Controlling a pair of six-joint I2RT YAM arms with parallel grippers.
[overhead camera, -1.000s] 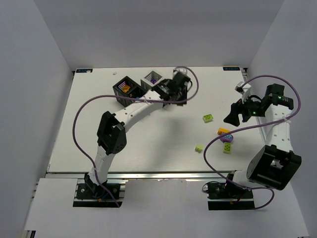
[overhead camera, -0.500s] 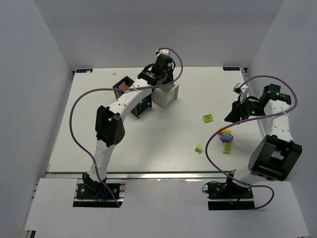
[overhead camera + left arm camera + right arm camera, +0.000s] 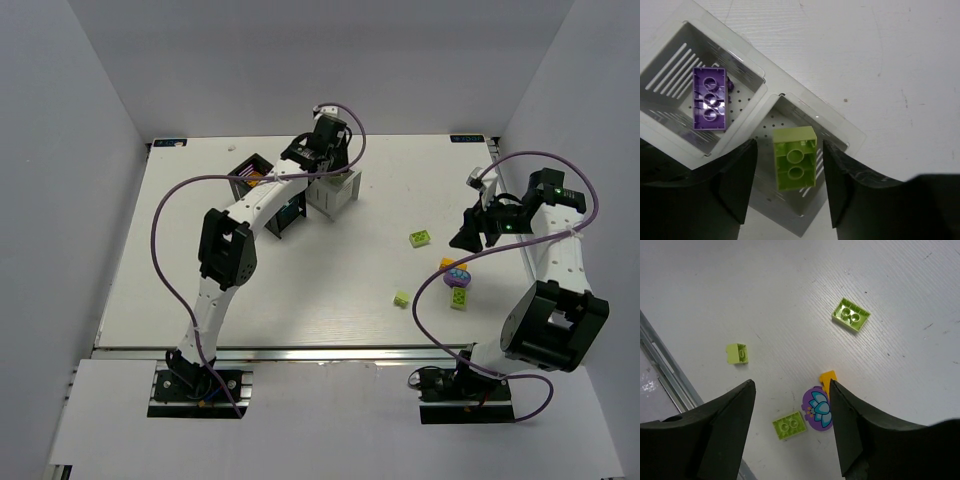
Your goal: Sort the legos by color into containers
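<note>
Left arm reaches over white container; lime legos near right arm.

A robotics lab test cell: a white tabletop boxed in by plain white panels, with two cabled robot arms bolted at its near edge

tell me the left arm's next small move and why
Probably lift the left pincer straight up off the white box: its jaws stand open, and the green brick touches neither finger, lying within the compartment next to the purple brick's.
</note>
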